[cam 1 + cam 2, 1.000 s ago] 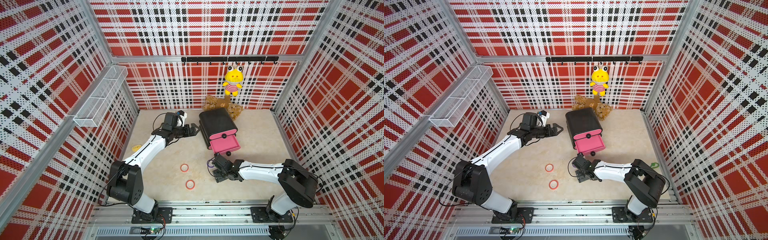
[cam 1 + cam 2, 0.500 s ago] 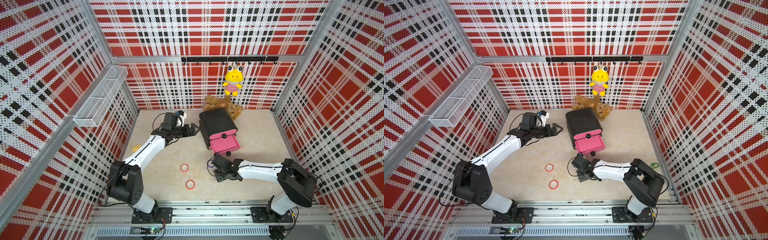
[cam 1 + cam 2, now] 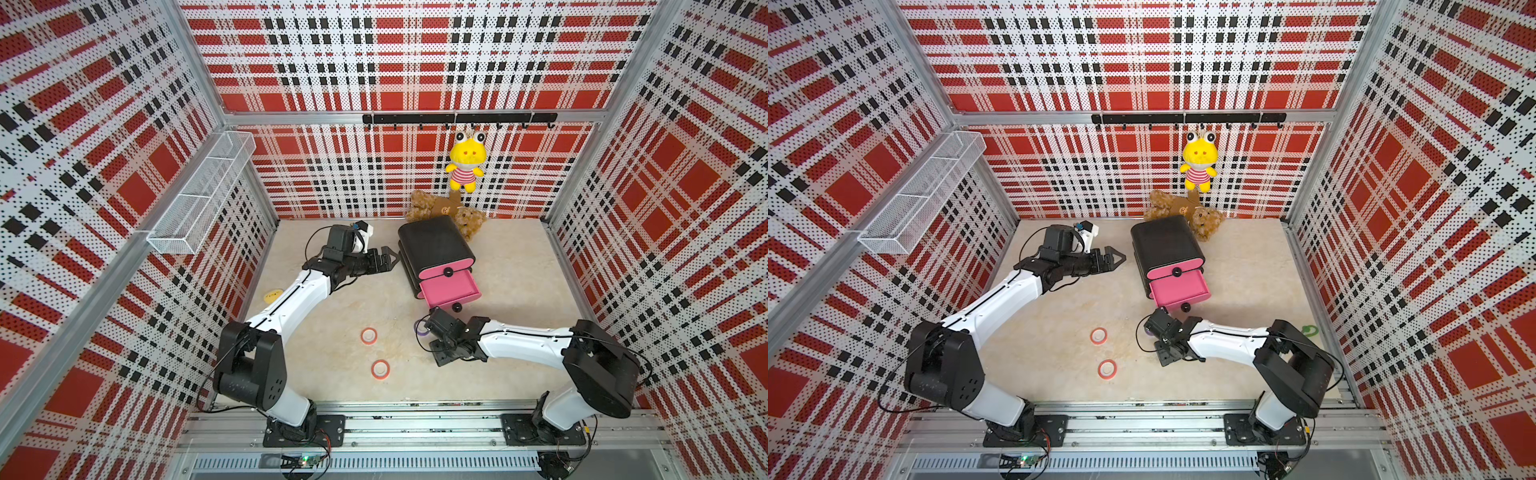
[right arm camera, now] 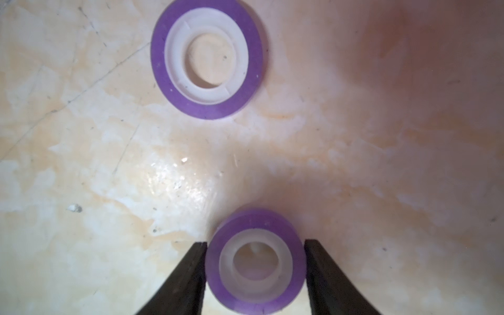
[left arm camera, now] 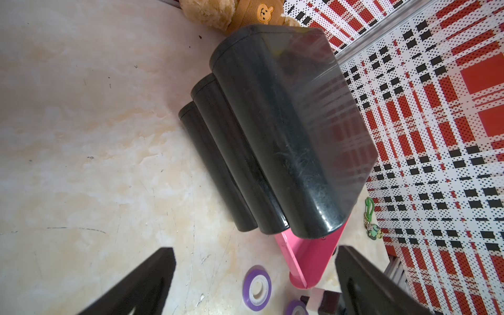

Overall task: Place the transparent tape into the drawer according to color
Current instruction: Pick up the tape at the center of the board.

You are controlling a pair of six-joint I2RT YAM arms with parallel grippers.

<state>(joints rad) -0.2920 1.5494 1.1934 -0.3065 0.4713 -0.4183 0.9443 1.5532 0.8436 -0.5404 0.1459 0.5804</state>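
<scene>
My right gripper (image 4: 255, 242) is shut on a purple transparent tape ring (image 4: 253, 223), low over the floor in front of the drawer cabinet (image 3: 434, 245). A second purple ring (image 4: 159, 65) lies flat just beyond it; the left wrist view shows it too (image 5: 248, 286). Two red rings (image 3: 369, 331) (image 3: 380, 364) lie on the floor left of the right gripper (image 3: 422, 329). A lower pink drawer (image 3: 449, 289) stands pulled out; the top one (image 3: 446, 262) is closed. My left gripper (image 3: 392, 257) hangs open and empty beside the cabinet's left side.
A yellow flat toy (image 3: 272, 295) lies by the left wall. Teddy bears (image 3: 440, 208) sit behind the cabinet, and a yellow plush (image 3: 465, 162) hangs on the back wall. A wire basket (image 3: 199, 195) is on the left wall. A green keychain (image 3: 1308, 331) lies at right.
My right gripper's jaws have closed in onto the purple ring. The left arm, the red rings and the drawer have not moved.
</scene>
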